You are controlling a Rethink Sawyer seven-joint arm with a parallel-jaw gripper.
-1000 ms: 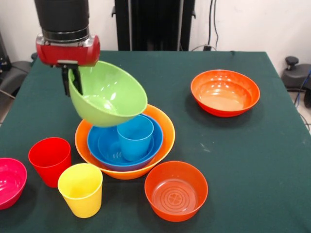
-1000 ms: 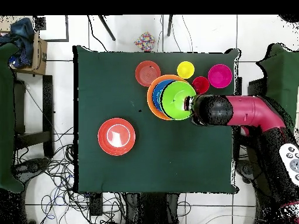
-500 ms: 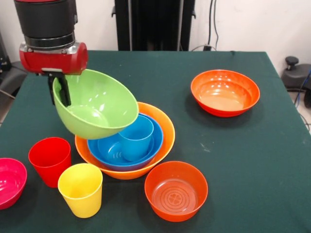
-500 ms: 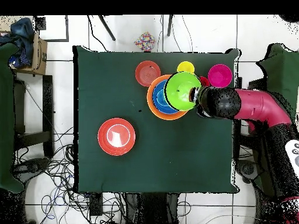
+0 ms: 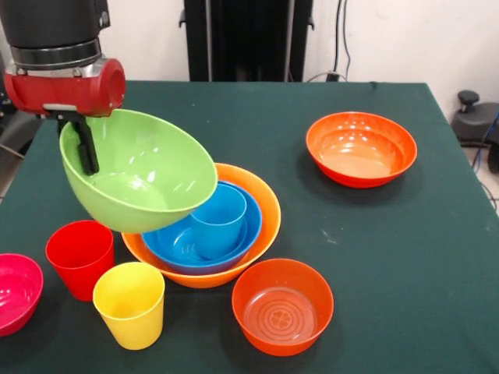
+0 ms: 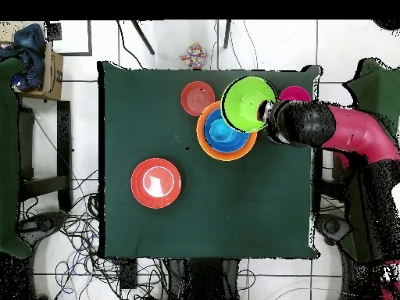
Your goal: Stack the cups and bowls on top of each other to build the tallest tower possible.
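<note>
My gripper [image 5: 84,144] [image 6: 266,117] is shut on the rim of the lime green bowl [image 5: 140,173] [image 6: 247,103], which hangs tilted in the air above the left side of the tower. The tower is the large pale orange bowl [image 5: 261,199] [image 6: 205,142] holding a blue bowl [image 5: 179,243] [image 6: 223,137] with a light blue cup [image 5: 220,220] inside. A red cup [image 5: 79,257] and a yellow cup [image 5: 130,303] stand on the cloth in front of the held bowl. A magenta bowl [image 5: 15,292] [image 6: 295,93] sits at the left edge.
One red-orange bowl [image 5: 282,305] [image 6: 198,98] rests just right of the yellow cup. A second, wider red-orange bowl [image 5: 360,148] [image 6: 156,183] sits alone on the far right of the green table [image 5: 390,257].
The arm has carried the green bowl leftwards partly off the tower, over the red cup, and the bowl has tipped more upright. The light blue cup now shows mostly.
</note>
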